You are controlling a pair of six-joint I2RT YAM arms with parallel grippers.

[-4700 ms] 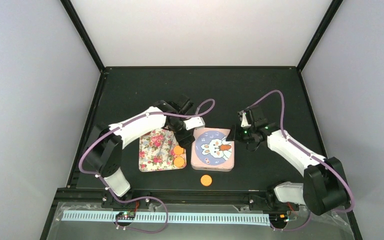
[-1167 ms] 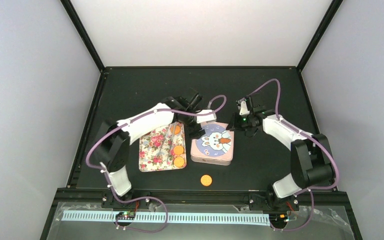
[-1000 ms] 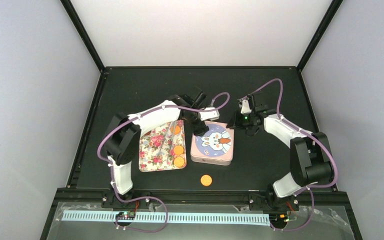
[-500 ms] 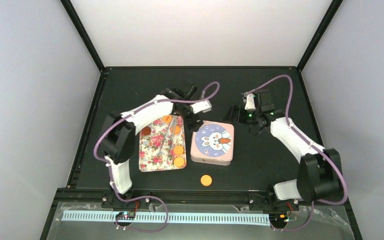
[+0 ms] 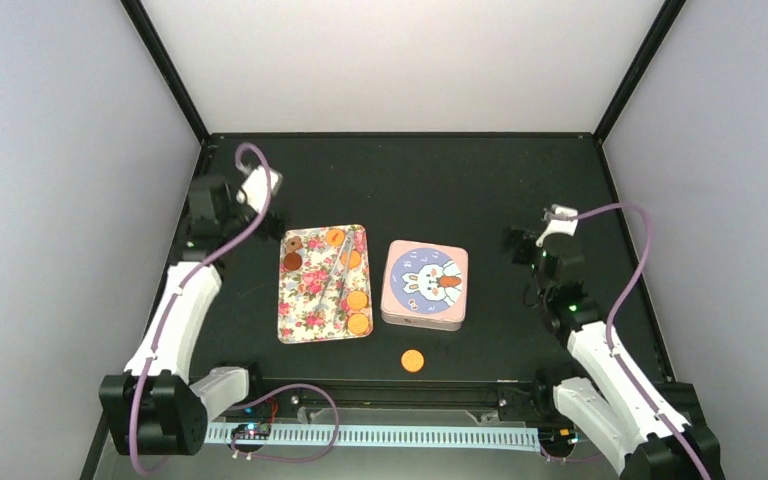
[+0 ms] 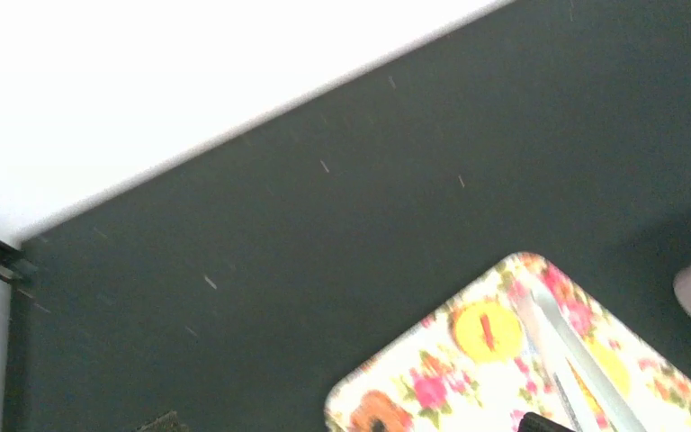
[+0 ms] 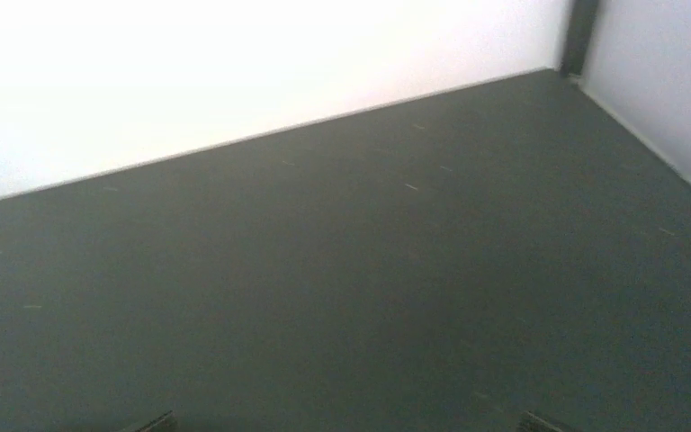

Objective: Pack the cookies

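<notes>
- The cookies lie on the flowery tray, left of the middle of the desk. Four are orange and two are brown.
- Metal tongs lie on the tray too, among the orange ones.
- One loose cookie sits on the bare desk, near the front, just in front of the pink tin with the bunny lid.
- The left fingers are wide apart. They are up by the far left side, high over the desk, just off the tray's far left corner.
- The right fingers are wide apart too. They are off to the right of the tin, far from every cookie.
- Only the fingertips peek into the wrist views, so they seem to hold nothing.
</notes>
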